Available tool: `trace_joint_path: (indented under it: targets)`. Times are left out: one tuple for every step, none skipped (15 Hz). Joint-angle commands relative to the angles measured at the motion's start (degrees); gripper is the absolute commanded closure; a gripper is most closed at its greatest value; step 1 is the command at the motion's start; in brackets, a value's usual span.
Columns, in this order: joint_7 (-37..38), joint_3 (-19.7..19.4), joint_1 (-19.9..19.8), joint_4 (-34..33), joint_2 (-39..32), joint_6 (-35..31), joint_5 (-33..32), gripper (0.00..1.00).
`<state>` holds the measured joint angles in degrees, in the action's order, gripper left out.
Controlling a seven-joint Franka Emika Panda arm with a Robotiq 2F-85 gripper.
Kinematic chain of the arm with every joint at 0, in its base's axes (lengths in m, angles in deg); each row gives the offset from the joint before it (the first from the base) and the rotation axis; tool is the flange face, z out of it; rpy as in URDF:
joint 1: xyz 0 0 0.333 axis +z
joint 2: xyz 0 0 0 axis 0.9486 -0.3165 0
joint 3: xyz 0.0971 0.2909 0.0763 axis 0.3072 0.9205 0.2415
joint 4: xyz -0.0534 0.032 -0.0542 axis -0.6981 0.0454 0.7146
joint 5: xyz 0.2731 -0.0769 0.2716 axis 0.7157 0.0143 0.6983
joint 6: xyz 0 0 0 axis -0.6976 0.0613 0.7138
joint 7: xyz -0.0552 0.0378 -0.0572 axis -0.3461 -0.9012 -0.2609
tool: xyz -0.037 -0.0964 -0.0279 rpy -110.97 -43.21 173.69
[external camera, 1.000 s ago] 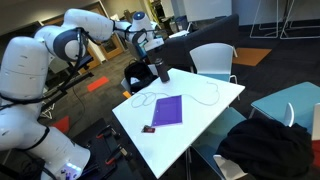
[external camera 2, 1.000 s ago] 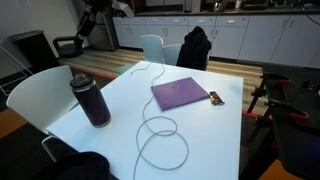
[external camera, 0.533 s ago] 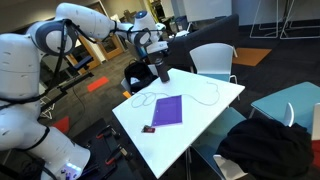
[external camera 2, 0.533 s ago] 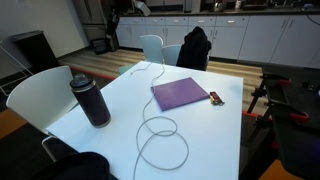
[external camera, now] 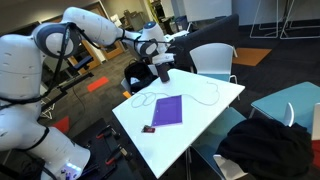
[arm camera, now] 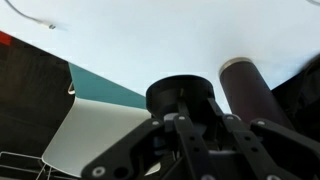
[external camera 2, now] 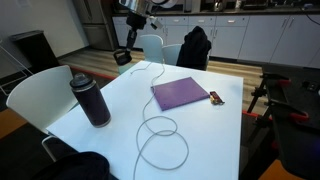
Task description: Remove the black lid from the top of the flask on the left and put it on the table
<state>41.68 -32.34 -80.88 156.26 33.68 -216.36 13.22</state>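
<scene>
Quick count from us: one flask [external camera 2: 93, 103], one lid [external camera 2: 82, 80], one purple notebook [external camera 2: 180, 93], one little dark-red thing [external camera 2: 215, 98] and one white cable [external camera 2: 160, 130], all but the lid on one white tabletop [external camera 2: 215, 135].

The lid is small, round and black. It's as wide as the flask, way shorter, and is already off it, held in our jaws. The flask itself is slim, dark and upright, and it stands near a corner of the tabletop just beside a white chair [external camera 2: 30, 95]. The notebook lies flat mid-tabletop, with the dark-red thing just past its edge and the cable looping in front.

The arm [external camera: 100, 28] reaches in from the side. In an exterior view the jaws line up just above the flask [external camera: 163, 76]. In the other they hang over the far end of the tabletop, clearly apart from the flask and holding the lid. The wrist view is bright and clear, and we can tell the jaws are closed on the lid.
</scene>
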Motion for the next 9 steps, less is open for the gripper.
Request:
trace_joint_path:
  targets:
    - [0.82,-0.23,0.13,2.28,-1.63,-3.93,-1.38,0.94]
    - [0.98,-0.4,0.41,2.71,-2.5,-5.15,-2.05,0.94]
    - [1.26,-0.63,0.78,2.94,-3.49,-6.46,-2.96,0.94]
    - [2.65,-1.7,2.05,3.17,-4.65,-8.97,-4.19,0.94]
    - [3.43,-2.06,2.5,3.31,-5.61,-10.84,-5.32,0.94]
    - [4.89,-2.6,3.08,3.39,-6.83,-12.89,-6.38,0.94]
    - [6.34,-2.96,3.41,3.34,-8.0,-14.26,-7.47,0.94]
    - [7.59,-2.76,3.28,3.09,-9.27,-15.09,-8.24,0.94]
    - [8.95,-2.79,3.33,3.0,-10.24,-15.66,-9.15,0.94]
